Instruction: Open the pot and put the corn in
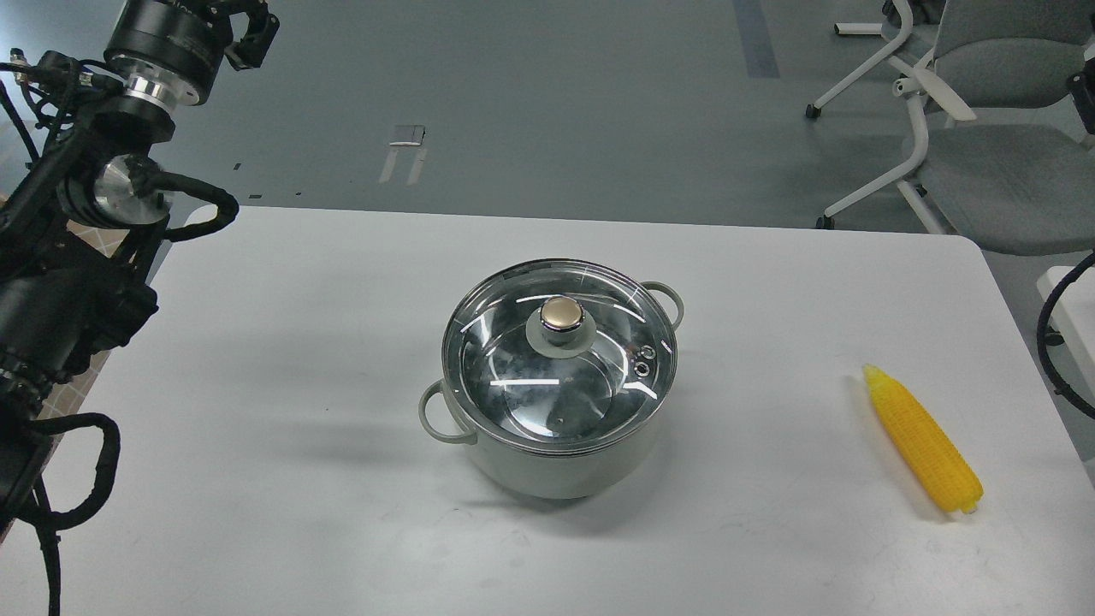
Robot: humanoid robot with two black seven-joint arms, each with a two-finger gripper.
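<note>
The pale grey-green pot point(560, 469) stands in the middle of the white table point(282, 402), closed by a round glass lid point(530, 376) with a gold knob point(562, 314). Its two loop handles point to the front left and back right. The yellow corn point(924, 441) lies flat near the table's right edge, tip pointing away from me. My left arm rises along the left edge, and its gripper point(250, 36) sits at the top left, far from the pot, dark and partly cut off by the frame. No right gripper shows.
Grey office chairs point(984, 128) stand on the floor behind the table's back right corner. A black cable point(1056, 334) loops at the right edge, beside the corn. The left arm's cables hang over the table's left side.
</note>
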